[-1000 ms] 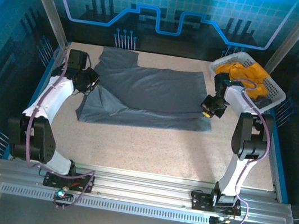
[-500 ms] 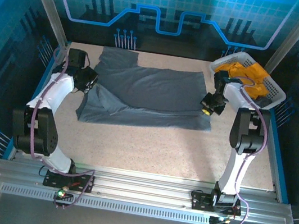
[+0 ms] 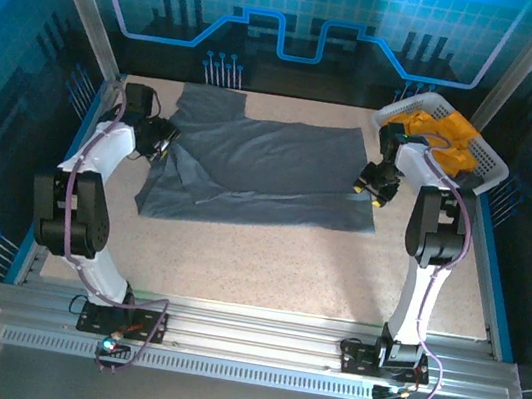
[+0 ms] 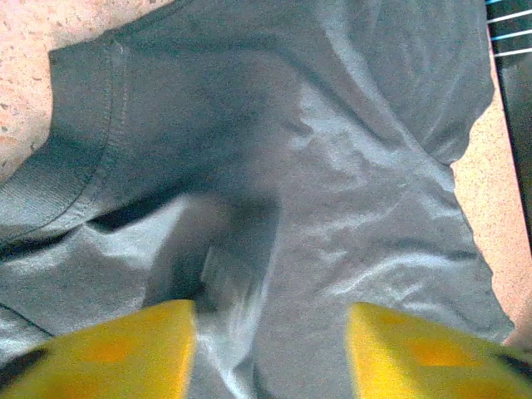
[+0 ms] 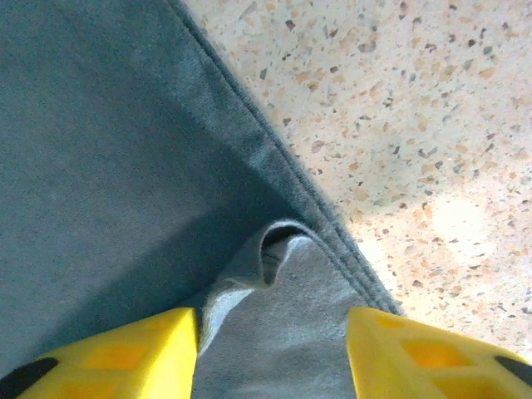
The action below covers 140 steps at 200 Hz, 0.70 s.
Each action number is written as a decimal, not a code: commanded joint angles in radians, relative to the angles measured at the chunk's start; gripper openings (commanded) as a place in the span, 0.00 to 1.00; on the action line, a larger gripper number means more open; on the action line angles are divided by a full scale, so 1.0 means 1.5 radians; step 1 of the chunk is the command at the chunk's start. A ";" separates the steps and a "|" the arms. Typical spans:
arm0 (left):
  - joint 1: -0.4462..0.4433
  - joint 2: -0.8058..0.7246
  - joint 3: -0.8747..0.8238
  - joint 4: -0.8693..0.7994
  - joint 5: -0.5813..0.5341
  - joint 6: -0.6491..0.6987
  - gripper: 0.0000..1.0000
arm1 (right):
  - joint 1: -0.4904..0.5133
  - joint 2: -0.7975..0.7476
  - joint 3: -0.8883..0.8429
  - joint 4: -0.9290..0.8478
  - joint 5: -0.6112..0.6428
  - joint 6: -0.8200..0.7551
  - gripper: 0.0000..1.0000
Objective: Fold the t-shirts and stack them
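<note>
Grey t-shirt (image 3: pixel 262 163): soft creased cloth, stitched hem.

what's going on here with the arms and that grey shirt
Two arms work on a partly folded grey shirt on the table, one at each end. The left fingers stand open over the cloth; the right fingers stand open over a small loop of hem. Neither holds anything. Orange shirts sit in the basket at the far right corner.

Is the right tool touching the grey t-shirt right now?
Cannot tell. Right wrist view shows the right tool open astride a raised fold of the grey t-shirt, but no plain contact or gap.
</note>
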 commanded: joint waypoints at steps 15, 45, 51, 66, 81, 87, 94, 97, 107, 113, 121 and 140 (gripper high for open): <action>0.009 -0.109 -0.059 -0.053 -0.005 0.030 0.60 | -0.006 -0.119 -0.070 0.001 0.018 -0.029 0.59; 0.008 -0.213 -0.230 -0.045 0.025 -0.046 0.42 | -0.006 -0.201 -0.212 0.062 -0.004 -0.030 0.56; 0.008 -0.222 -0.258 -0.031 0.031 -0.060 0.39 | -0.005 -0.208 -0.232 0.074 -0.009 -0.031 0.54; 0.009 -0.219 -0.300 -0.007 0.039 -0.087 0.28 | -0.004 -0.208 -0.263 0.094 -0.017 -0.037 0.47; 0.009 -0.186 -0.303 0.004 0.039 -0.101 0.24 | -0.002 -0.192 -0.263 0.100 -0.019 -0.045 0.40; 0.009 -0.169 -0.301 0.011 0.037 -0.103 0.23 | -0.001 -0.181 -0.261 0.103 -0.021 -0.048 0.38; 0.009 -0.148 -0.298 0.021 0.036 -0.108 0.23 | -0.001 -0.166 -0.255 0.104 -0.022 -0.051 0.36; 0.009 -0.140 -0.296 0.024 0.036 -0.110 0.23 | -0.001 -0.161 -0.251 0.103 -0.022 -0.051 0.36; 0.009 -0.108 -0.285 0.035 0.032 -0.116 0.22 | 0.001 -0.136 -0.239 0.103 -0.022 -0.054 0.33; 0.009 -0.090 -0.278 0.033 0.026 -0.119 0.22 | 0.001 -0.126 -0.231 0.101 -0.021 -0.055 0.32; 0.009 -0.070 -0.271 0.033 0.015 -0.124 0.21 | 0.002 -0.109 -0.220 0.098 -0.021 -0.056 0.31; 0.009 -0.042 -0.270 0.023 -0.010 -0.147 0.19 | 0.012 -0.067 -0.182 0.076 -0.013 -0.064 0.31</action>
